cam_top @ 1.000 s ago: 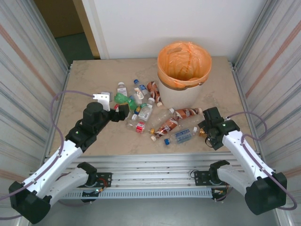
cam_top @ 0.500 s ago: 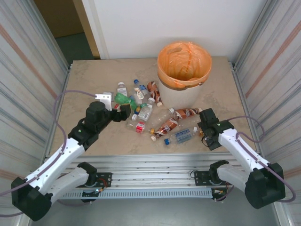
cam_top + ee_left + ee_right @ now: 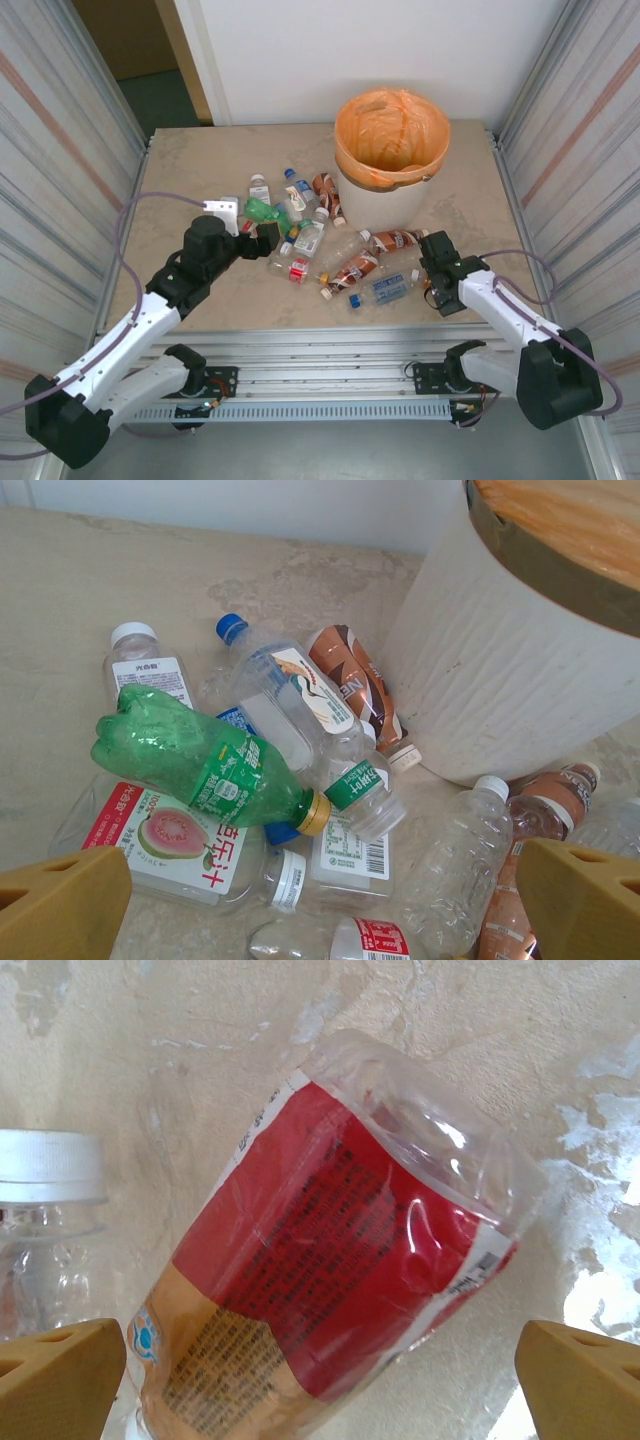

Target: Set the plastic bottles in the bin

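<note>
Pickup stage: the right end effector, fingers spread, is poised over a red-labelled bottle; next it must clench, then carry to the bin.

The left arm is leaning forward and to the right from its base, with the elbow staying low. The left gripper is pointing ahead and a little downward, and its jaws are standing wide apart (the yellow fingers are showing at the two lower corners of the wrist view). The right arm is bending inward to the left. The right gripper is facing steeply down, its jaws also standing wide apart.
</note>
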